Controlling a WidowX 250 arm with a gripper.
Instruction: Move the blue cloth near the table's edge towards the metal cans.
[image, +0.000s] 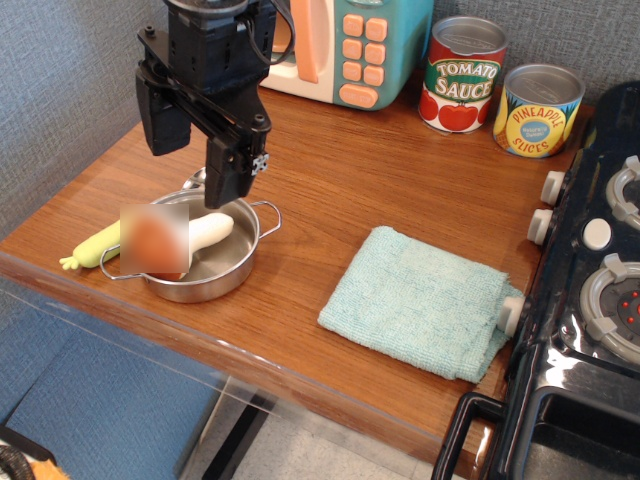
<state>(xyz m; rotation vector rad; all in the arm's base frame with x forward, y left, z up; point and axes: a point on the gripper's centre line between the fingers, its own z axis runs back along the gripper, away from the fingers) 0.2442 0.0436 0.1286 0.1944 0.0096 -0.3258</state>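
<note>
The blue cloth (415, 300) lies flat on the brown wood-grain table (330, 180), close to its rounded front edge and touching the black stove on the right. The two metal cans stand at the back right: the red-and-white Tomato Sauce can (462, 75) and the yellow-and-blue Pineapple Slices can (540, 110). My black gripper (192, 150) hangs at the left, above the steel pan and far from the cloth. Its fingers are spread apart with nothing between them.
A steel pan (245, 268) with handles sits front left, holding a white object and a blurred item. A yellow-green toy vegetable (95, 248) lies left of it. A toy microwave (340, 45) stands at the back. A black toy stove (590, 290) borders the right side.
</note>
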